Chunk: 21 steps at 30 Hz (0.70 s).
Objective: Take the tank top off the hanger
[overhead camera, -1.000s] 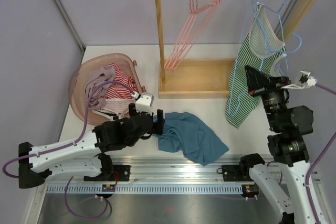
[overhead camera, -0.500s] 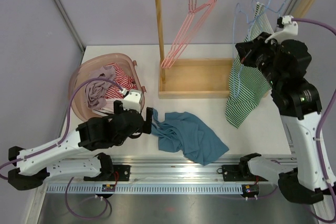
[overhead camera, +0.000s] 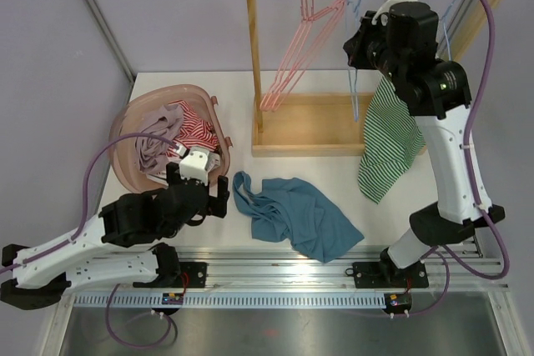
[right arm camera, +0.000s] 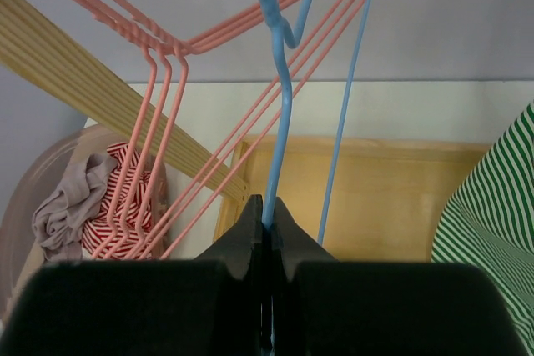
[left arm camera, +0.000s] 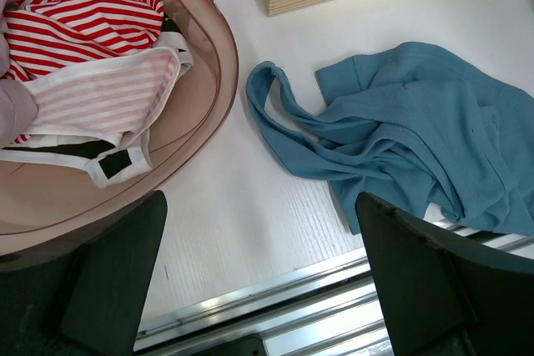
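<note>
Tabletop — left end effector spread, right end effector tight on blue wire hanger

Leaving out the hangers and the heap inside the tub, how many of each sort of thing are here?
Robot arms: 2 (left arm, right arm)
Garments outside the tub: 2 (teal shirt, green striped tank top)
Wooden rack: 1
Pink tub: 1
Total: 6
</note>
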{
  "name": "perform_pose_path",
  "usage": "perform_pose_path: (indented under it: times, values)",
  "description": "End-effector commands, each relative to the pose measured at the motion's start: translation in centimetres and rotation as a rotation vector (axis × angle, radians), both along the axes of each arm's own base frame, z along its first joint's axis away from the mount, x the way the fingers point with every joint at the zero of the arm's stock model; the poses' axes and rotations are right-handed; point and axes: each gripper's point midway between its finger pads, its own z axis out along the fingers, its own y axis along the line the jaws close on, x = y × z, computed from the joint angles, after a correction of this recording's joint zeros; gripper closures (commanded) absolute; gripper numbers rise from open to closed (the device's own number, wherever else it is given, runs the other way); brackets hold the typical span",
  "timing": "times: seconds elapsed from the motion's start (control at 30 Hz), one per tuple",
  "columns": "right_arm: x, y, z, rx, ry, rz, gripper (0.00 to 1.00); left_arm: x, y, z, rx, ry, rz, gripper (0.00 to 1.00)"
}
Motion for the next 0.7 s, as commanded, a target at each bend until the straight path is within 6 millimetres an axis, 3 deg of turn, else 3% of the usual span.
perform_pose_path:
  times: [0.0,0.13,0.37,0.67]
  values:
    - [0.9,0.3,0.6,-0.09,-0.026,-0.033,1.0,0.1,-0.4,0.5,-0.026,-0.021,-0.019,0.01]
    - [2.6,2.9,-0.4,-0.127,-0.013,-0.015,1.0,0.0,-0.4,0.3,-0.03,-0.017,-0.023,0.01]
    - [3.5,6.1,-1.6,-0.117,-0.004,0.037,1.0,0.0,-0.7,0.0,-0.027,-0.007,-0.03,0.01]
    - [2.7,6.8,-2.4,-0.077,0.001,0.076,1.0,-0.1,-1.3,0.0,-0.048,-0.001,-0.037,0.01]
